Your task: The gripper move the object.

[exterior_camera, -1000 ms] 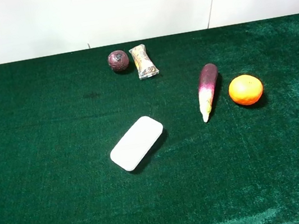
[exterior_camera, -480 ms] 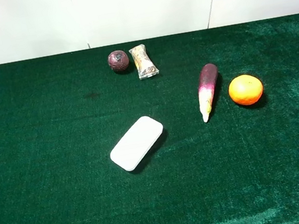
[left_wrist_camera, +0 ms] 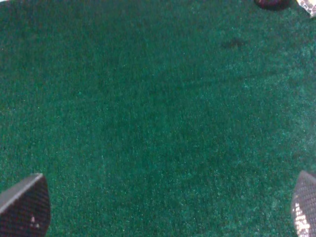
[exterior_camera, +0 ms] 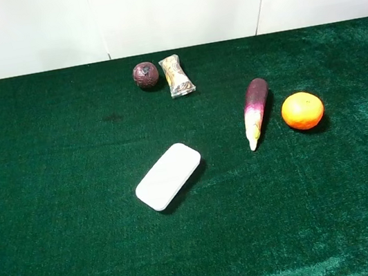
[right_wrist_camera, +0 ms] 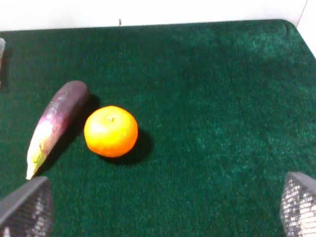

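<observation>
The round bright orange fruit point(exterior_camera: 302, 111) lies on the green cloth at the right, just right of the purple eggplant point(exterior_camera: 257, 111). In the right wrist view the orange point(right_wrist_camera: 110, 131) sits ahead of my right gripper point(right_wrist_camera: 163, 210) and off to one side, well apart from it. That gripper's jaws are wide open and empty, with only the two fingertips point(right_wrist_camera: 27, 210) showing. My left gripper point(left_wrist_camera: 163, 212) is also open and empty over bare cloth. In the high view only small bits of the arms show at the bottom corners.
A white rounded box point(exterior_camera: 168, 176) lies mid-table. A dark maroon ball point(exterior_camera: 146, 74) and a crinkled snack packet point(exterior_camera: 177, 74) lie near the back edge. A white wall stands behind the table. The eggplant point(right_wrist_camera: 57, 123) lies close beside the orange.
</observation>
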